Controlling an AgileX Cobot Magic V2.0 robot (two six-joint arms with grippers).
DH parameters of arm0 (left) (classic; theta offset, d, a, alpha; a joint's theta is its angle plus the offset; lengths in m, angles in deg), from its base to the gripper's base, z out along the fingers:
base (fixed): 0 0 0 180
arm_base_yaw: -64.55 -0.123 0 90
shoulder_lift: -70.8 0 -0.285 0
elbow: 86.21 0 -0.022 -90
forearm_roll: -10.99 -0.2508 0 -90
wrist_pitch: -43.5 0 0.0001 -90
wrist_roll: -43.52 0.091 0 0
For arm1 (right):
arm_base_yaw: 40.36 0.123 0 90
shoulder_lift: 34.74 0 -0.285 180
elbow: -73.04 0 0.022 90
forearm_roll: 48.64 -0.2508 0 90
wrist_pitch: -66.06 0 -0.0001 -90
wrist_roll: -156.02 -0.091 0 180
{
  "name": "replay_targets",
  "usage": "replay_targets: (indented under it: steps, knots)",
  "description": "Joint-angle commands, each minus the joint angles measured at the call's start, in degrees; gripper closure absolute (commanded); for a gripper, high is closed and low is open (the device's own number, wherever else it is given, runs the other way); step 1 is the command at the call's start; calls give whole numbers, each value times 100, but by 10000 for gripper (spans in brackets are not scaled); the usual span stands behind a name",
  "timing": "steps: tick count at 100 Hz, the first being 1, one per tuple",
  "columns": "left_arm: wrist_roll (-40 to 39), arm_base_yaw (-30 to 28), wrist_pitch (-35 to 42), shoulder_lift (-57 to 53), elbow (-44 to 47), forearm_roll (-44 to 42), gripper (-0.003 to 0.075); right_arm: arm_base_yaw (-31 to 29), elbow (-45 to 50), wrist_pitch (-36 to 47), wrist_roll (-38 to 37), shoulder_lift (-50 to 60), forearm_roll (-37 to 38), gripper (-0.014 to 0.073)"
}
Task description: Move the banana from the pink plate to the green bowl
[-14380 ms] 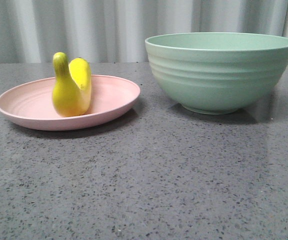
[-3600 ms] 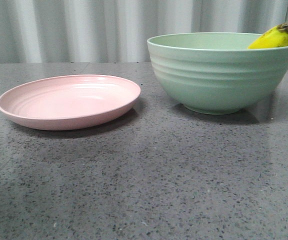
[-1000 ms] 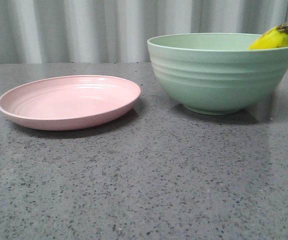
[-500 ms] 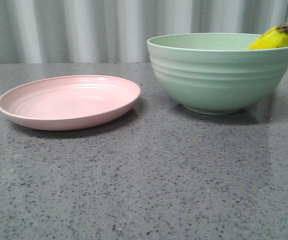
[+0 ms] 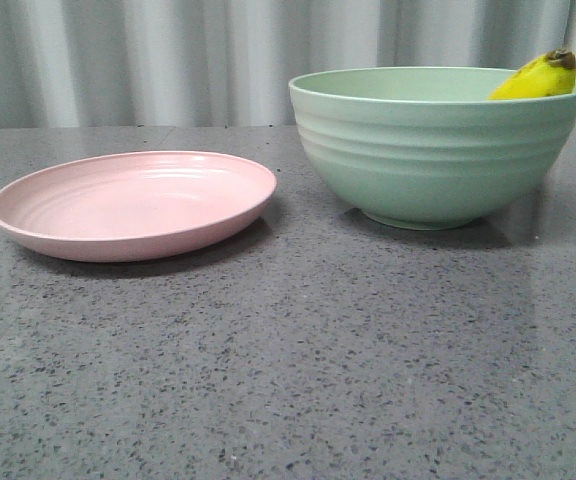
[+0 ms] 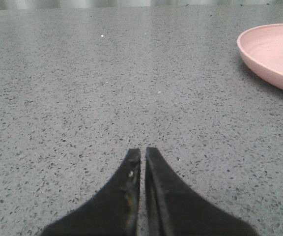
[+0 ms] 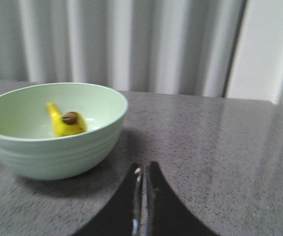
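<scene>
On the grey tabletop (image 5: 298, 360) we see the banana (image 5: 534, 78) leaning inside the bowl (image 5: 433, 150), the plate (image 5: 133, 205) bare; left pincer (image 6: 142, 153) and right pincer (image 7: 142, 168) closed, holding nothing.

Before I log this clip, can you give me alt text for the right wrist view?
A small yellow banana lies inside the green bowl, leaning against its inner wall with its dark tip up. The right pincer is shut and apart from the bowl, above a grey speckled table, with pale curtains behind.
</scene>
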Motion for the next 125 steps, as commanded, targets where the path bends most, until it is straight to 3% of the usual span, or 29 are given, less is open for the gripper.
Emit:
replay_targets:
  steps: [1,13,29,64,125]
  knots:
    - [-42,-13,222,-182,148,33,738,-492,310,1343,0,73,-385,669]
    - [-42,-13,222,-182,148,33,739,-981,958,2243,0,73,-497,669]
    - [-42,-13,222,-182,148,33,739,-1119,1594,2348,0,73,-558,669]
    - [-42,-13,222,-182,148,33,739,-1119,1576,238,0,82,-489,669]
    - [-42,-13,222,-182,148,33,739,-1119,1576,218,0,82,-489,669]
